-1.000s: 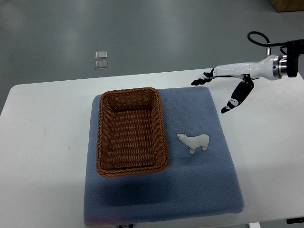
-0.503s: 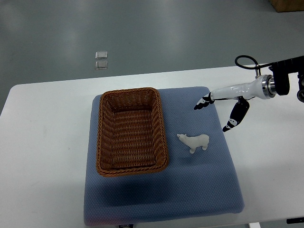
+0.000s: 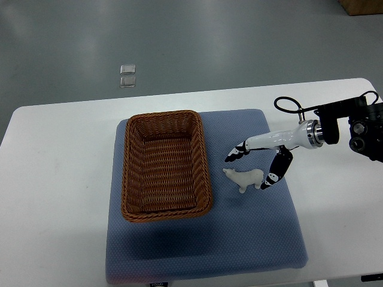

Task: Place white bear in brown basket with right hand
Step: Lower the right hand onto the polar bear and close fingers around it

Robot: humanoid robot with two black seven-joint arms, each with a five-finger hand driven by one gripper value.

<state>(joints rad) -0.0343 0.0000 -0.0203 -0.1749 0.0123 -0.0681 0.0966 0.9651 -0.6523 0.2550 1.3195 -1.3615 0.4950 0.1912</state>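
The right hand (image 3: 258,164), fingers (image 3: 234,156) spread, straddles the white bear (image 3: 245,178); closing off-centre risks tipping it before the brown basket (image 3: 164,165).

brown basket (image 3: 166,165): woven wicker, coarse ribbed weave, slight sheen on the rim. white bear (image 3: 245,178): smooth, matt white, looks like moulded plastic or resin. blue mat (image 3: 239,239): cloth-like pad, fine dimpled texture, matt. table (image 3: 54,197): smooth white top, faint satin finish. right hand (image 3: 257,156): glossy white plastic shell, black fingertip segments, bright metal collar at the wrist, black matt housing and a black cable loop behind. floor (image 3: 179,42): grey, smooth, softly reflective.
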